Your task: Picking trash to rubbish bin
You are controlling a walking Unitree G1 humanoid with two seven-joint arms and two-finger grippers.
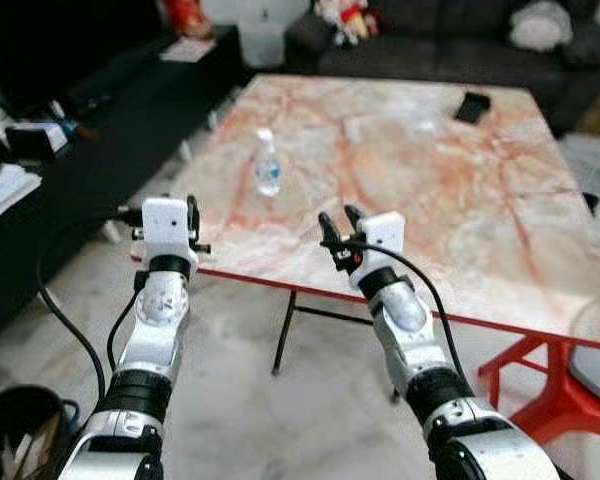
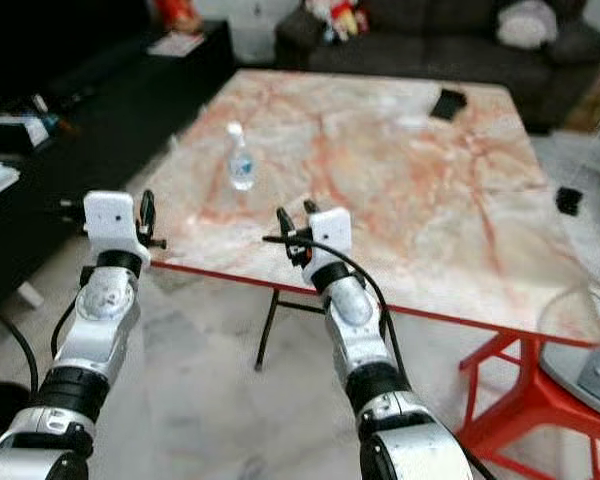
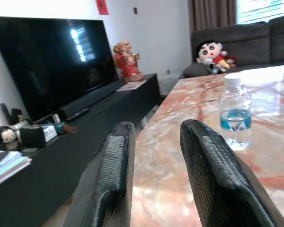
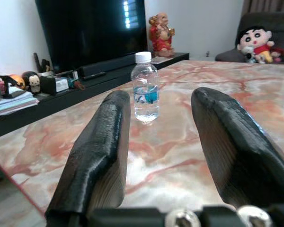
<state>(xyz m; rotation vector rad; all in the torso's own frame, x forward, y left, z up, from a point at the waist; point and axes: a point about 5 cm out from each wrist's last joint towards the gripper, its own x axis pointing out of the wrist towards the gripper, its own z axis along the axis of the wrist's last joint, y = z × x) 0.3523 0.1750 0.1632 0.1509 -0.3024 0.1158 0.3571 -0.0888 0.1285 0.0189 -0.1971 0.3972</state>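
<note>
Sitting upright on the marble table is the water bottle, clear plastic with a white cap and a blue label, and what looks like a bit of water in the bottom. It's on my left half of the tabletop, set back from the near red edge, with nothing touching it.

My right gripper is over the near edge of the table, pointed toward the bottle but well short of it. Its fingers are spread apart and holding nothing, and from the right wrist camera the bottle sits right in the gap between them, further back on the table.

My left gripper is just off the near left corner of the table, level with the edge. Its fingers are also parted with nothing in them, and from that wrist camera the bottle is off to one side of the gap.

Further out there's a small dark flat thing on the far side of the table. Beyond the table is a dark sofa with a plush doll on it. Along my left runs a low black TV cabinet with a big TV, a red and gold figurine and some clutter.
</note>
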